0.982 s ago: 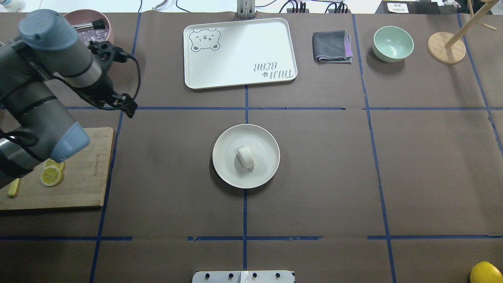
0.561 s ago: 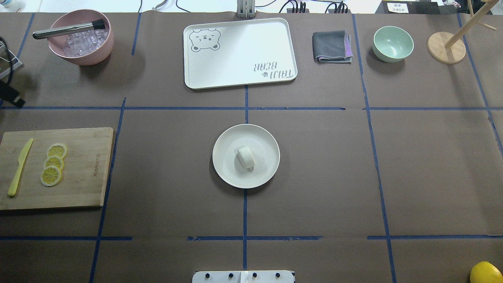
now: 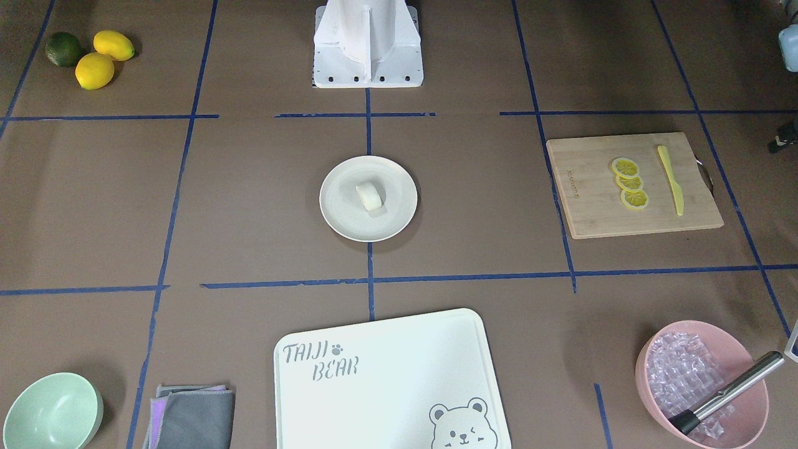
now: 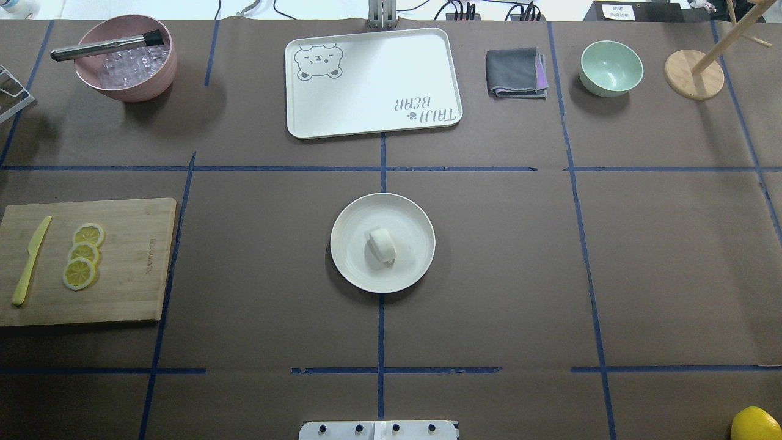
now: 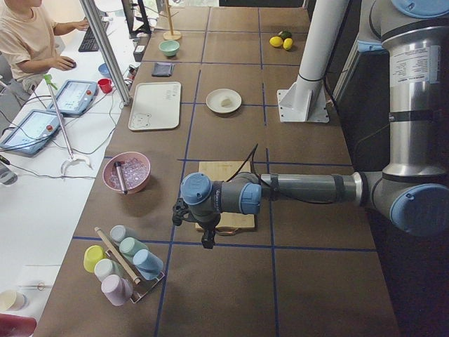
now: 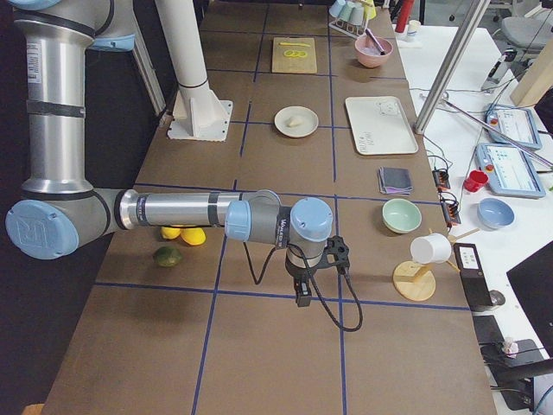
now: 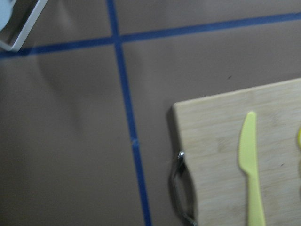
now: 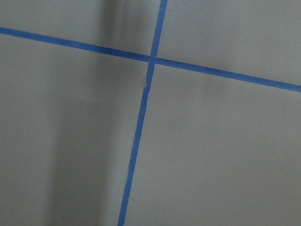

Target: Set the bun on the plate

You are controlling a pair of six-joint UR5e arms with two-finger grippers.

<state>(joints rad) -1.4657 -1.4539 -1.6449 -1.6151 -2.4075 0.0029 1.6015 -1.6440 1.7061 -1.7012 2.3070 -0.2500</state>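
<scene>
The small white bun [image 4: 382,244] lies a little below the middle of the round cream plate [image 4: 349,219], which sits mid-table; both also show in the front view, bun [image 3: 369,196] on plate [image 3: 340,219]. Nothing touches them. My left gripper [image 5: 208,243] hangs over the table's left end just past the wooden board, far from the plate; it is open. My right gripper [image 6: 301,299] hovers over bare table at the right end, equally far away, and it is open too. Neither wrist view shows fingers.
A cutting board [image 4: 134,263] carries lemon slices [image 4: 82,253] and a yellow knife [image 4: 30,260]. A pink bowl of ice [image 4: 125,58], the bear-print tray [image 4: 372,82], a grey cloth [image 4: 516,72], a mint bowl [image 4: 611,67] and a wooden stand [image 4: 693,73] line the far edge. A person sits beside the table [image 5: 28,38].
My left arm has swung out of the overhead view to the left, uncovering the board, knife and pink bowl. The bun and plate have stayed put.
</scene>
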